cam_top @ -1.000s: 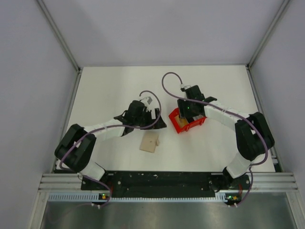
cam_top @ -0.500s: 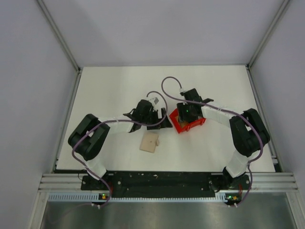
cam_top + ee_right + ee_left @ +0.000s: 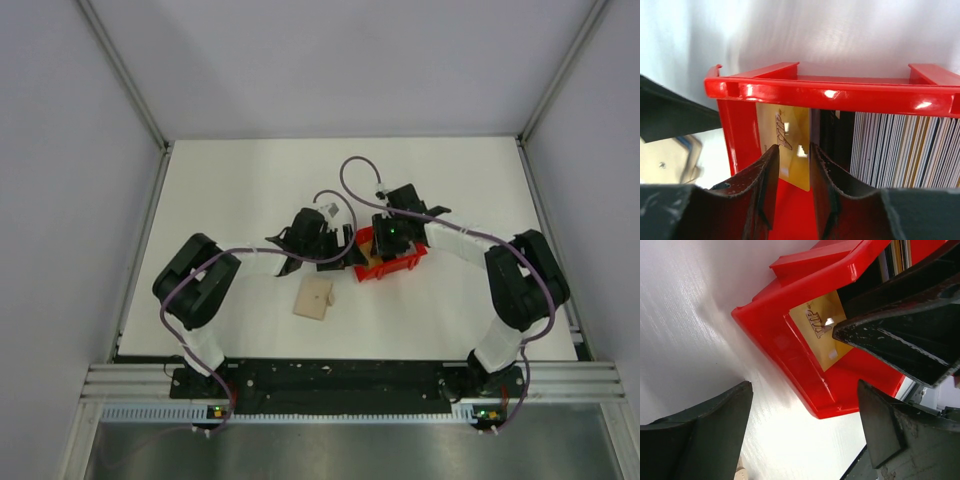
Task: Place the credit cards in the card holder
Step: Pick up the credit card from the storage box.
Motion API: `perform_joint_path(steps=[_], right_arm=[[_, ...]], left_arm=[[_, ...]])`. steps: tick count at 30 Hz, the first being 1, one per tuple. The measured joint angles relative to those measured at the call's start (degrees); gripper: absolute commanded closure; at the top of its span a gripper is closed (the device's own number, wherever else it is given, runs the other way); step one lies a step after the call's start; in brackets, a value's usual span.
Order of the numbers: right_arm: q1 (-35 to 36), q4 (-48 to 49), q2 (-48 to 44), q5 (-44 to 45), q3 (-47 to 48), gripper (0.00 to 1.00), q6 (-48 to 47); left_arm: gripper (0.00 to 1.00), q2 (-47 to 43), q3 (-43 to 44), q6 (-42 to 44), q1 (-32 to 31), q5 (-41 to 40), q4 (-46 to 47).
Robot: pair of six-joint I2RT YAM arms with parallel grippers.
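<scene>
The red tray (image 3: 405, 262) holds the credit cards. A gold card (image 3: 788, 131) marked VIP leans at its left end, and a stack of striped cards (image 3: 895, 150) stands on edge to the right. My right gripper (image 3: 790, 152) reaches into the tray with its jaws a narrow gap apart in front of the gold card, clamping nothing. My left gripper (image 3: 803, 386) is wide open and empty at the tray's left outer corner (image 3: 790, 355). The beige card holder (image 3: 314, 297) lies flat on the table, nearer than both grippers.
The white table (image 3: 230, 190) has grey walls on three sides. The right gripper's black fingers (image 3: 900, 335) show inside the tray in the left wrist view. A sliver of the card holder (image 3: 740, 473) lies below my left finger.
My left arm has swung right, bringing its open gripper up to the tray's left corner. The tray has turned and shifted slightly. The right gripper has stayed inside the tray.
</scene>
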Motion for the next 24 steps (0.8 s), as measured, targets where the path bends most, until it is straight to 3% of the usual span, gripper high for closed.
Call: perform_joint_path(steps=[7, 13, 20, 24], right_arm=[[0.0, 2.0, -1.0, -5.0, 0.0, 0.73, 1.2], [-0.2, 3.1, -1.1, -6.4, -0.6, 0.72, 2.4], [-0.5, 3.8, -1.3, -8.8, -1.2, 0.72, 4.0], [-0.5, 4.6, -1.6, -10.3, -1.2, 0.7, 5.0]], left_arm=[[0.49, 0.4, 0.0, -0.8, 0.0, 0.0, 0.0], [0.9, 0.3, -0.3, -1.9, 0.3, -1.1, -0.3], [0.96, -0.3, -1.0, -3.2, 0.9, -1.4, 0.4], [0.9, -0.5, -1.4, -3.6, 0.6, -2.0, 0.5]])
